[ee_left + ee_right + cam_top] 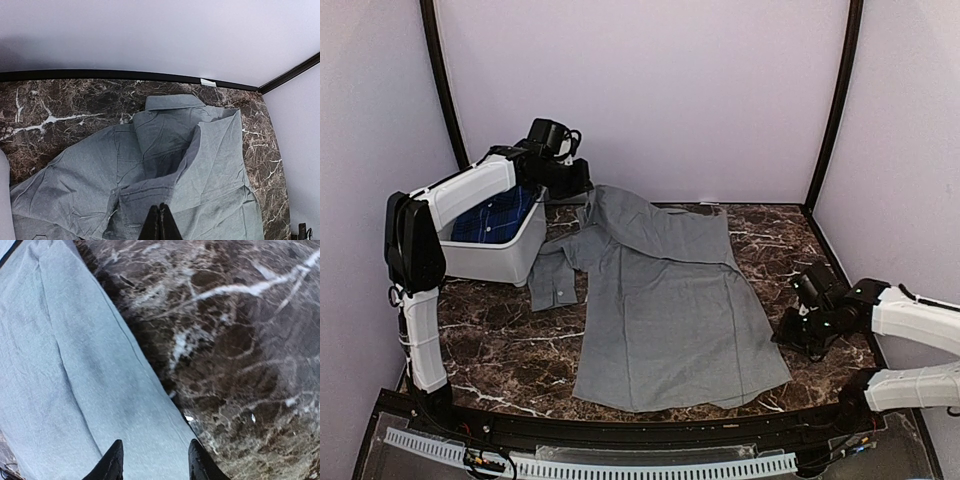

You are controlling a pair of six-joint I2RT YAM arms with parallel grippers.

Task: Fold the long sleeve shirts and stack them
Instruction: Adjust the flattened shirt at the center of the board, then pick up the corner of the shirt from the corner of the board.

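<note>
1. Top view: the grey shirt [660, 300] is lying spread across the marble table [510, 350]. Its long axis is running from the far left down to the near edge, with the hem nearest the arm bases and a cuffed sleeve [552, 280] sticking out to the left.
2. The left gripper [570, 182] is sitting at the shirt's far left end, close to the back wall. The right gripper [792, 330] is sitting low on the table, just beside the shirt's right edge near the hem.
3. The plaid shirt [498, 215] is bunched inside the white tub [490, 260] at the far left, under the left arm.
4. Left wrist view: the left gripper [160, 220] is showing its fingers pressed tight together, directly above the rumpled grey shirt [215, 165]. Whether any cloth is pinched between them, I cannot tell.
5. The collar [175, 102] is pointing away from the fingers toward the back wall, so the shirt's length is running back toward the near edge. Bare table [60, 110] is showing to the left.
6. Right wrist view: the right gripper [156, 460] is standing partly spread, its fingers [112, 465] clearly apart and gripping nothing.
7. The grey shirt [65, 365] is filling the left side and lying under the gap between the fingers. Its edge is slanting from upper left to lower right, and bare table [240, 350] is showing on the right.
</note>
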